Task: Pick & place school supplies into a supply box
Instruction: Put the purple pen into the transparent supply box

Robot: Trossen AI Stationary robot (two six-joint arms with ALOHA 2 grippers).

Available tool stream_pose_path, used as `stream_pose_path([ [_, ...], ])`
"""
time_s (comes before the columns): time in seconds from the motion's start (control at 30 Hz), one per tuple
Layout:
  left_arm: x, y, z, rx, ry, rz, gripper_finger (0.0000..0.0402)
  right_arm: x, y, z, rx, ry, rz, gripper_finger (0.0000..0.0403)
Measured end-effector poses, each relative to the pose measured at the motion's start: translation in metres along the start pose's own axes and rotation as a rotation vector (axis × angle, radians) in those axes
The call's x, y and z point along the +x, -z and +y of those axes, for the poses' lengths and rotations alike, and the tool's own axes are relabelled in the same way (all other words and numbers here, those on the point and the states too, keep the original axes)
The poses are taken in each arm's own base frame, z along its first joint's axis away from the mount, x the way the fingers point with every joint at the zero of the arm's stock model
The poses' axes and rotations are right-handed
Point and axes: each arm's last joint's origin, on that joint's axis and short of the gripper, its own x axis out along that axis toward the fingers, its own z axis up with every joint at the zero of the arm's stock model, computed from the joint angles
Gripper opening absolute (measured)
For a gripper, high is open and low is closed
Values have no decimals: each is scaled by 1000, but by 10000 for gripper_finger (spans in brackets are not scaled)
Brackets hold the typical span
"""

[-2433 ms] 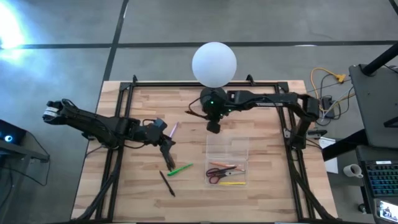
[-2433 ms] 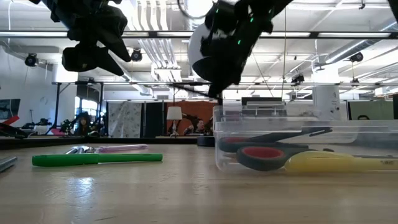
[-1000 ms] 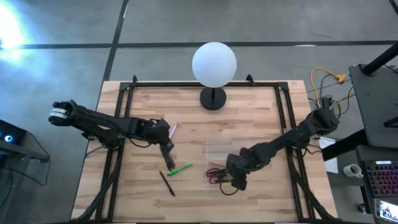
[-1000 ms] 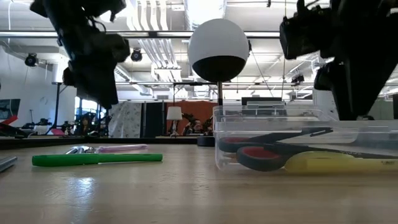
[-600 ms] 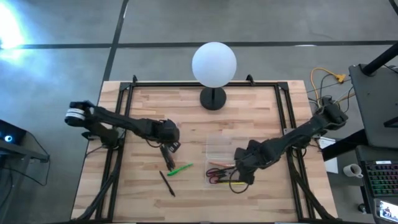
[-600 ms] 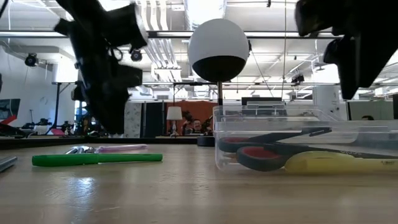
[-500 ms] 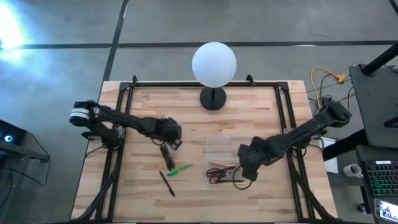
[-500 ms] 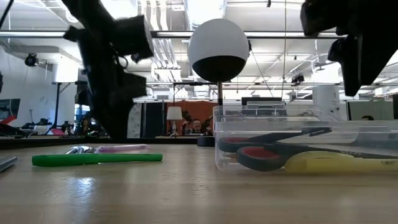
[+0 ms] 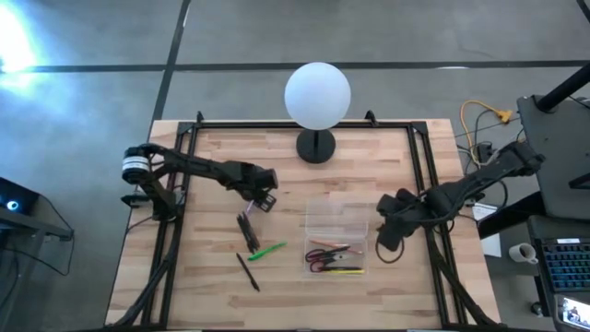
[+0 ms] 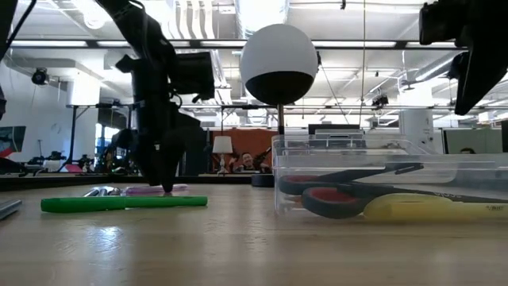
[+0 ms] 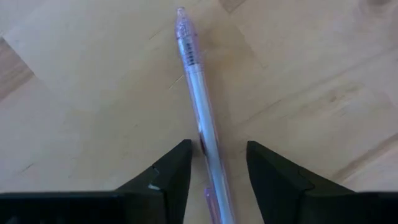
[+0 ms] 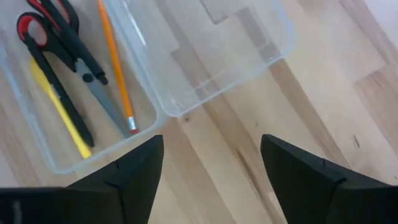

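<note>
A pink see-through pen [image 11: 198, 106] lies flat on the wooden table, and my left gripper [image 11: 217, 149] stands open over it, one finger on each side, tips down at the tabletop [image 10: 167, 187]. In the high view this gripper [image 9: 265, 201] is left of the clear supply box [image 9: 336, 214]. Inside the box lie red-handled scissors [image 12: 59, 37], a yellow pen [image 12: 59, 106] and an orange pencil [image 12: 115, 62]. My right gripper [image 9: 385, 247] hangs open above the table just right of the box. A green pen [image 9: 267, 250] and black pens [image 9: 247, 231] rest flat on the table.
A white globe lamp [image 9: 317, 95] on a black base stands at the table's far edge, behind the box. Another black pen [image 9: 248, 272] lies nearer the front edge. Black frame rails run along the table's left and right sides.
My left gripper has come down over the pink pen, tips at the tabletop. My right gripper has drawn away from over the box's near end toward the table's right edge, rising.
</note>
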Motion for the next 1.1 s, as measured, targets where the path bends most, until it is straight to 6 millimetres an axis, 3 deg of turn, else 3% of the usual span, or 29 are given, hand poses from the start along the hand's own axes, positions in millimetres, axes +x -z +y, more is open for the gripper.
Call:
stream_pose_path([
  [0.27,-5,-4,-3,-15,9,3,20,-4,2,-9,-62,54,-69,246],
  [0.43,-9,-8,-6,-16,15,-3,19,-6,2,-12,-110,78,-89,237],
  [0.57,-25,-14,-17,-4,62,-22,11,-12,3,-17,-130,85,-120,224],
  [0.83,-115,-40,-56,120,244,-198,11,-31,8,-41,-102,148,-221,202],
  [0.97,-168,-47,-82,315,380,-363,11,-40,10,-50,-59,145,-293,195],
  [1.1,-191,-53,-105,453,465,-436,11,-43,9,-52,-67,153,-341,192],
])
